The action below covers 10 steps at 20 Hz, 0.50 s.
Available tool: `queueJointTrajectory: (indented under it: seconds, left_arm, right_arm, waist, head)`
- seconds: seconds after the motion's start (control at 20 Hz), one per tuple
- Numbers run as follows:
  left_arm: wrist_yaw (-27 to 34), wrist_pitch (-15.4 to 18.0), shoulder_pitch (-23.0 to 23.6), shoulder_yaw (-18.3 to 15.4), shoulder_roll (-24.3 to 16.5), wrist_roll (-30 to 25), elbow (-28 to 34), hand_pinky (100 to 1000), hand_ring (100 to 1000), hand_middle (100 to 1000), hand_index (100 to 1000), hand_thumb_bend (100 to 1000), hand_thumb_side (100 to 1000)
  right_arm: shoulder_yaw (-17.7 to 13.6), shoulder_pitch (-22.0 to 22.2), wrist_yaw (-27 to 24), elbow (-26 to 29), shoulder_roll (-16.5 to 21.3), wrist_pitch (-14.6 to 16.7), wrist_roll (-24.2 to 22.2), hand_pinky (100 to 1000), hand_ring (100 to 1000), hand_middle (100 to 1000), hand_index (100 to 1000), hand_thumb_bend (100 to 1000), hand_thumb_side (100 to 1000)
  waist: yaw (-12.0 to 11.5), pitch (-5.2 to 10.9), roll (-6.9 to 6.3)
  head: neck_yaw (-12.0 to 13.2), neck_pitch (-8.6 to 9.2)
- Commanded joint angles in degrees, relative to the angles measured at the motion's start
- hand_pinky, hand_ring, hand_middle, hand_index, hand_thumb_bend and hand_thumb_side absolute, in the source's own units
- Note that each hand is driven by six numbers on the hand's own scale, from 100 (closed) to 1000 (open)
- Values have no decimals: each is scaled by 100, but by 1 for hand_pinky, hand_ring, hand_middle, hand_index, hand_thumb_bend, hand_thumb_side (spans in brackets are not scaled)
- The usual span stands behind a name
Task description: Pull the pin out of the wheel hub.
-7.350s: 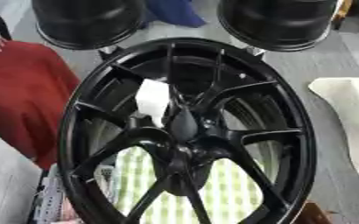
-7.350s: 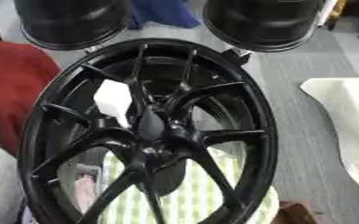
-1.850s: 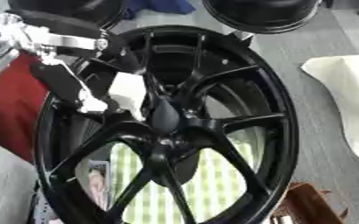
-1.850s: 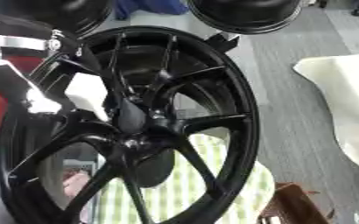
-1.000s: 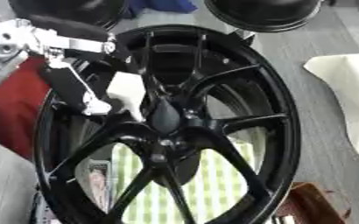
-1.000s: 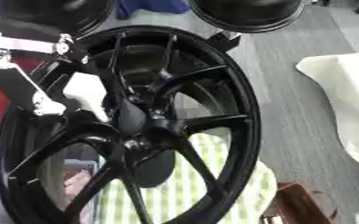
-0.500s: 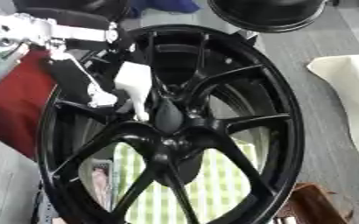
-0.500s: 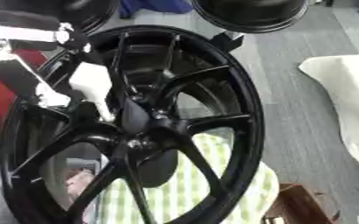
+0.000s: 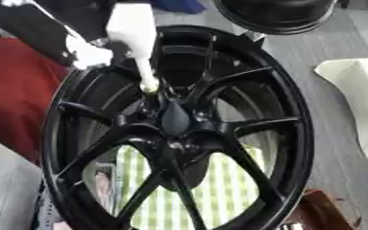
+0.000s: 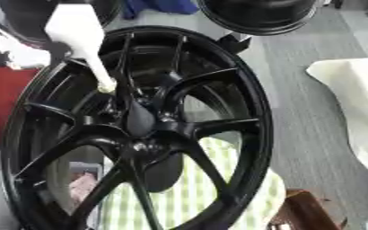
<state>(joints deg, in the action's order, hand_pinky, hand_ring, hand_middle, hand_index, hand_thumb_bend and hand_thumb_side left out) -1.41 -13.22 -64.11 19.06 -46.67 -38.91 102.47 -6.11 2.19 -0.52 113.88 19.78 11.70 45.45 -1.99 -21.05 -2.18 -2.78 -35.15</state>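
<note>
Since half a second ago, the white pin [image 9: 136, 42] has lifted up and away from the black wheel hub [image 9: 175, 123]; its narrow tip hangs just above the spokes near the centre instead of sitting among them. The left hand [image 9: 81, 24] shows at the upper left beside the pin's wide end, its fingers closed on the pin and holding it. Judging by that gap, the pin looks almost free.
</note>
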Motion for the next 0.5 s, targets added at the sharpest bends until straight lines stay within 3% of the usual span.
queueJointTrajectory:
  seconds: [0.05, 0.3, 0.5]
  left_arm:
    - [437, -43, 172, -634, -538, 496, 168, 805, 480, 288, 385, 100, 280]
    - [949, -66, 1420, -1584, -1302, 1381, 179, 814, 474, 286, 394, 100, 294]
    - [1192, -38, 2487, -2207, -1577, 1997, -170, 821, 473, 286, 399, 100, 293]
  right_arm:
    - [-79, 42, 4, 71, 118, 50, 7, 534, 612, 554, 559, 229, 324]
    - [-155, 104, 31, 71, 108, 108, 50, 537, 613, 555, 561, 231, 324]
    - [-184, 112, 36, 71, 50, 128, 83, 537, 613, 555, 561, 231, 324]
  waist:
    - [-40, 178, 39]
    - [-143, 211, 118]
    - [-204, 201, 196]
  head:
    - [-51, -11]
    - [-166, -22]
    - [-217, 88]
